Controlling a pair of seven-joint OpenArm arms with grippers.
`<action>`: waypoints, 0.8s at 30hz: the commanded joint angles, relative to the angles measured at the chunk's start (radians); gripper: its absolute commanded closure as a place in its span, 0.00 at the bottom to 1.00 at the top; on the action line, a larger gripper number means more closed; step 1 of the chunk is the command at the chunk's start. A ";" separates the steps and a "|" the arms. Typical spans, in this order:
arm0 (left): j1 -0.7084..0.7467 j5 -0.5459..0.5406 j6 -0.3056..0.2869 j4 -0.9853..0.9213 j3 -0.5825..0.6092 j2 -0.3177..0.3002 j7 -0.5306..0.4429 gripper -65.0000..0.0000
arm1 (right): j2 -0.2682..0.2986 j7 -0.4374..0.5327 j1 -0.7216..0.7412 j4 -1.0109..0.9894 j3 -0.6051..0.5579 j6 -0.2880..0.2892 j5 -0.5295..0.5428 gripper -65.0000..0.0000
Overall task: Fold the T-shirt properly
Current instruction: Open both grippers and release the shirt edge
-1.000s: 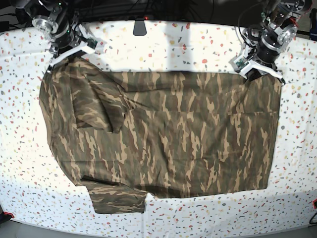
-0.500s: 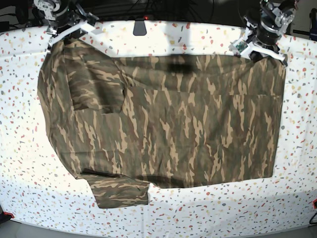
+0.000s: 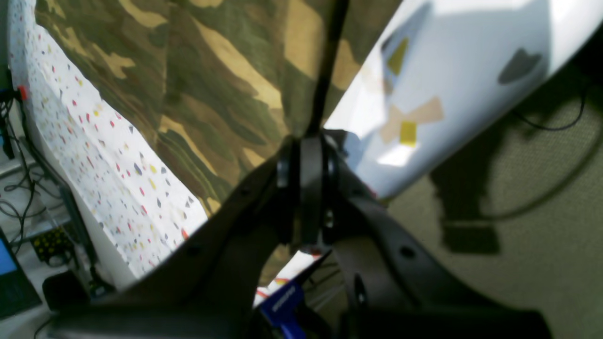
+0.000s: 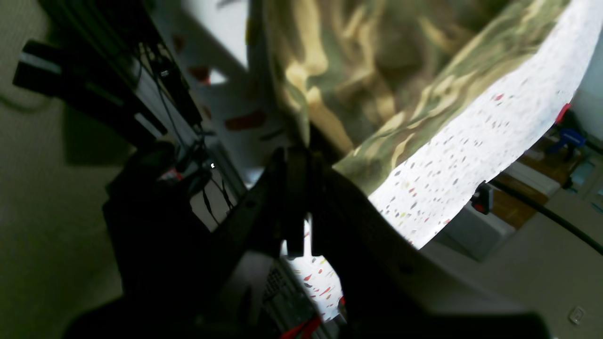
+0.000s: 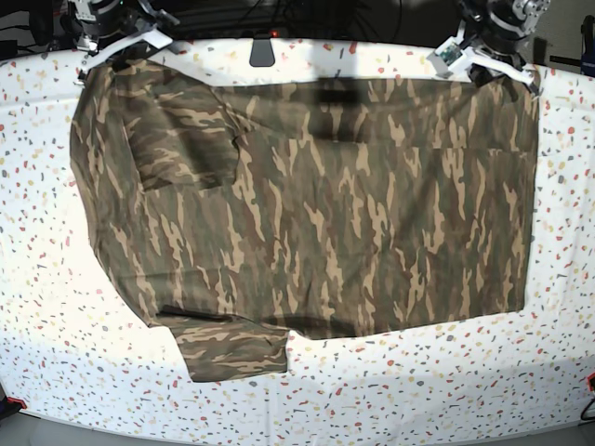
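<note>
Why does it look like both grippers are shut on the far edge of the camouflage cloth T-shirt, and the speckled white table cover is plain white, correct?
Not plain. The base view shows the table cover white with coloured speckles. The rest holds: left gripper and right gripper are shut on the T-shirt at its far edge.

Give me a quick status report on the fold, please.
Left gripper and right gripper: jaws shut on far corners. Camouflage cloth T-shirt spread over speckled white table. Nothing obstructing.

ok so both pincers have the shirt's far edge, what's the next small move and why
Probably let go of the far edge. The left pincer and right pincer each grip a far corner of the T-shirt, which lies spread on the table, so it looks ready to release.
</note>
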 commanded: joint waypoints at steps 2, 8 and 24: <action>0.013 0.029 0.003 0.010 -0.001 -0.013 0.025 1.00 | 0.013 -0.003 -0.026 0.045 0.005 -0.013 -0.006 1.00; 0.013 0.101 0.005 0.010 -0.001 -0.013 0.025 1.00 | 0.013 -0.024 -0.046 0.072 0.005 -0.013 -0.006 1.00; 0.008 0.098 0.046 0.010 -0.001 -0.012 -0.009 1.00 | 0.013 -0.025 -0.045 0.072 0.005 -0.013 0.006 1.00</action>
